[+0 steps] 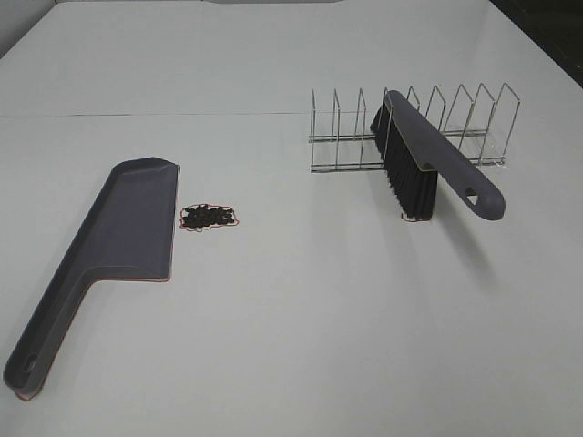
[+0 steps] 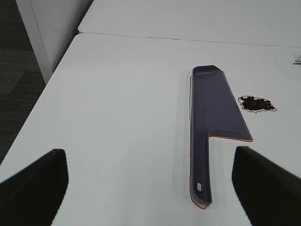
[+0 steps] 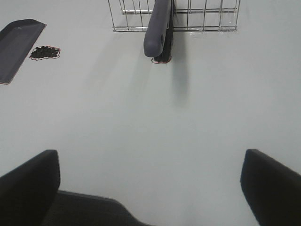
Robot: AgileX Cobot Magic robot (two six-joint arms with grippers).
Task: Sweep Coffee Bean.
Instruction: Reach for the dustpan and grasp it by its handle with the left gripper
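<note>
A small heap of dark coffee beans [image 1: 209, 218] lies on the white table, just right of the dustpan's wide end. It also shows in the left wrist view [image 2: 256, 103] and the right wrist view [image 3: 44, 52]. The grey dustpan [image 1: 127, 228] lies flat at the left, handle toward the front [image 2: 214, 108]. The grey brush [image 1: 428, 159] with black bristles leans in the wire rack [image 1: 337, 137], handle forward [image 3: 157, 28]. My left gripper [image 2: 148, 162] is open and empty, back from the dustpan's handle. My right gripper [image 3: 150, 162] is open and empty, well short of the brush. Neither gripper shows in the exterior view.
The wire rack [image 3: 207, 19] stands at the back right with several upright dividers. A seam [image 1: 146, 114] runs across the tables at the back. The table's left edge [image 2: 42, 94] drops to dark floor.
</note>
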